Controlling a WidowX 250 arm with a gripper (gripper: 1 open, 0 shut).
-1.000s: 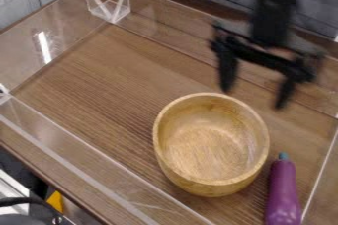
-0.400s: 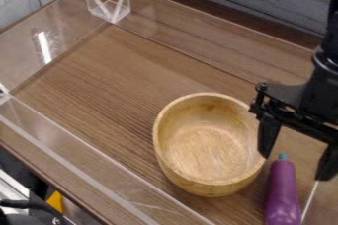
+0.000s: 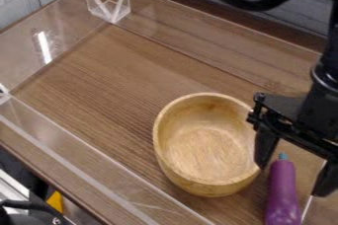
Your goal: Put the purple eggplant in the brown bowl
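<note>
Hovering in an opened state, the end effector (image 3: 294, 175) is being held over the purple eggplant (image 3: 283, 194) near the brown bowl (image 3: 209, 144).

The eggplant is being left ungrasped on the desk (image 3: 113, 81), just beside the bowl, its blue-green tip pointing toward the top of the view; its lower end is being cut off by the frame edge. No legible brand, label or writing is being shown.

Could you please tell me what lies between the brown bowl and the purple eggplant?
In the camera view, only a narrow strip of bare tabletop shows between the brown bowl and the purple eggplant; I see no object lying on it, just a gripper finger hanging above it.
</note>
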